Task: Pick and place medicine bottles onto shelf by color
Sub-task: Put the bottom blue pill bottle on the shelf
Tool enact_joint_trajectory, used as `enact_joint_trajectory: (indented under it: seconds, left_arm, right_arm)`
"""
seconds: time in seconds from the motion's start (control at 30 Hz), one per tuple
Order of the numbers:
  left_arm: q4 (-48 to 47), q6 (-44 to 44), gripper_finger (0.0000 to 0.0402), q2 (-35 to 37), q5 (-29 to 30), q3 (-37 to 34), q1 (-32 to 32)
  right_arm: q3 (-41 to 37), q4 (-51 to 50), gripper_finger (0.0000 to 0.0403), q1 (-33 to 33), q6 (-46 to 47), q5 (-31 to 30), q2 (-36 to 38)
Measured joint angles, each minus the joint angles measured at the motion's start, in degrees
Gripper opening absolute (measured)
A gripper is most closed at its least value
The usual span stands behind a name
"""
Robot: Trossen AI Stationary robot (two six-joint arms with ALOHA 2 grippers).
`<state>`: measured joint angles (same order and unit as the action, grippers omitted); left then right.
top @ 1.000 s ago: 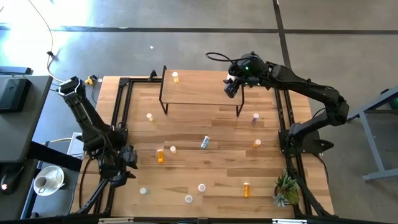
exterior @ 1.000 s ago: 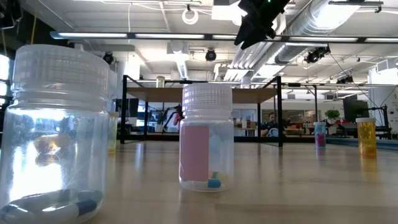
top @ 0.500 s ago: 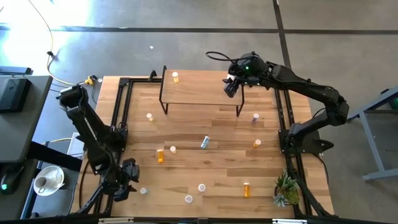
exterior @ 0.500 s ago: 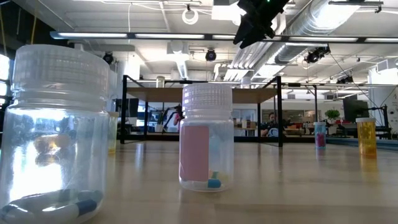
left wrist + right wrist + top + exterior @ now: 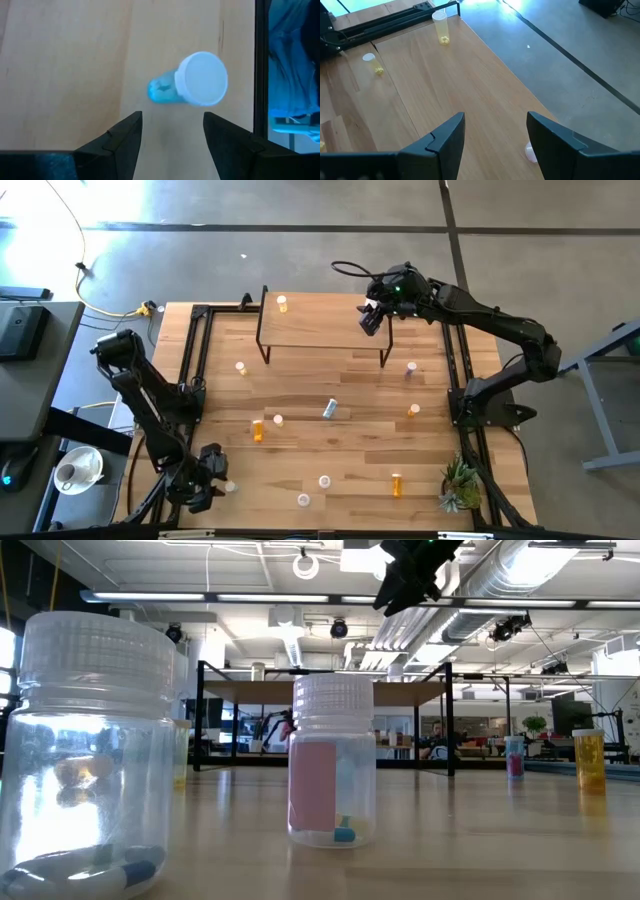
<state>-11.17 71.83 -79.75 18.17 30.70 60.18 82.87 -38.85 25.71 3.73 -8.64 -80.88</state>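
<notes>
A light blue medicine bottle (image 5: 195, 87) with a white cap stands upright on the table near its near left corner (image 5: 230, 487). My left gripper (image 5: 172, 117) is open and low just short of it (image 5: 217, 483), touching nothing. My right gripper (image 5: 495, 120) hangs open over the right end of the shelf (image 5: 320, 325), high in the low view (image 5: 400, 590). One pale yellow bottle (image 5: 282, 303) stands on the shelf's far left part (image 5: 440, 27). Several other bottles stand scattered on the table.
On the table are orange bottles (image 5: 258, 430) (image 5: 397, 483) (image 5: 413, 410), a pink one (image 5: 411, 367), a pale yellow one (image 5: 240, 367), a blue one lying down (image 5: 329, 409) and white-capped ones (image 5: 324, 481) (image 5: 303, 500). A small plant (image 5: 460, 485) stands at the near right corner. Black rails (image 5: 190, 360) frame the table.
My left gripper has gone down and toward the table's near edge, closing in on the light blue bottle at the near left corner. Its fingers have stayed open. No bottle has moved.
</notes>
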Motion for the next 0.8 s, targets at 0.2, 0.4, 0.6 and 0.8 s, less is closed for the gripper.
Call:
enact_joint_trajectory:
  seconds: [0.2,0.4,0.6,0.8]
  left_arm:
    - [4.3,-0.8,0.02,-3.2,2.6,0.0,0.0]
    - [5.1,-0.9,0.02,-6.1,5.5,0.8,0.0]
    - [5.0,-1.8,0.0198,-8.6,7.2,2.7,0.0]
    - [4.8,-2.0,0.0164,-9.7,7.9,3.1,0.0]
  right_arm:
    - [0.0,0.1,0.0204,0.0,0.4,0.1,0.0]
    - [0.0,0.1,0.0204,0.0,0.4,0.1,0.0]
    - [0.0,0.2,0.0204,0.0,0.4,0.1,0.0]
    - [0.0,0.3,0.0204,0.0,0.4,0.1,0.0]
